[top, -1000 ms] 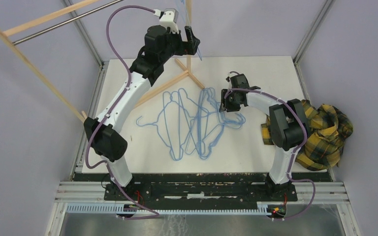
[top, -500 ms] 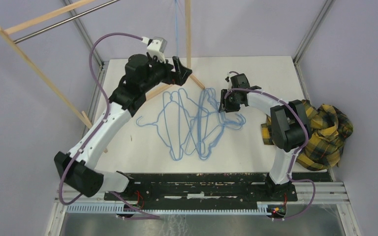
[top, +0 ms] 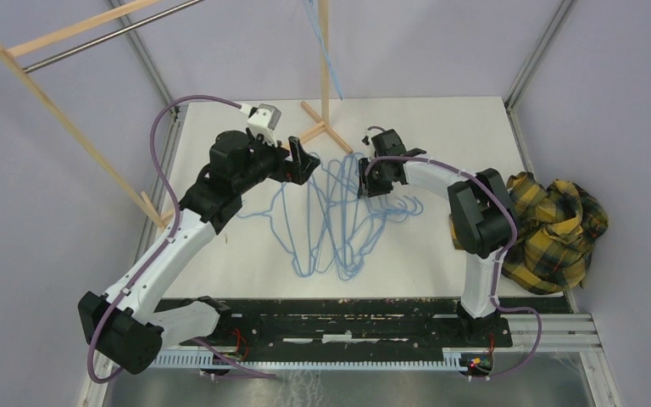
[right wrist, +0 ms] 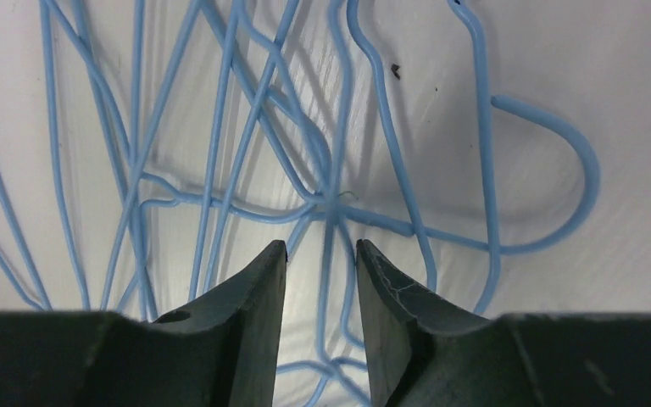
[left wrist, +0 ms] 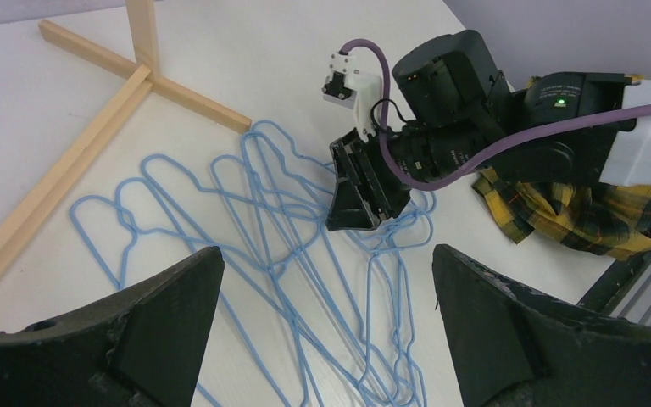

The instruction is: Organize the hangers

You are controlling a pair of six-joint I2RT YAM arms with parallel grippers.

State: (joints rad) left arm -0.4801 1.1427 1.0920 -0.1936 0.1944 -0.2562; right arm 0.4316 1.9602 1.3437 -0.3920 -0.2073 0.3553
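Several light-blue wire hangers point(top: 339, 216) lie tangled in a pile mid-table, also seen in the left wrist view point(left wrist: 305, 246) and the right wrist view point(right wrist: 332, 208). One more hanger point(top: 326, 55) hangs by the rack's upright post. My left gripper point(top: 301, 161) hovers over the pile's left part, its jaws wide open and empty point(left wrist: 326, 254). My right gripper point(top: 371, 180) is down on the pile's upper right. Its jaws point(right wrist: 320, 248) stand narrow but open, with one wire strand running between the fingertips, untouched on both sides.
A wooden rack with a metal rod point(top: 93, 38) stands at the back left; its cross-shaped foot point(top: 322, 131) lies on the table just behind the pile point(left wrist: 178, 89). A yellow plaid cloth point(top: 551, 229) is bunched at the right edge.
My left arm came down from the rack post to high over the pile, leaving a hanger on the rack. My right gripper shifted slightly left and its jaws narrowed.
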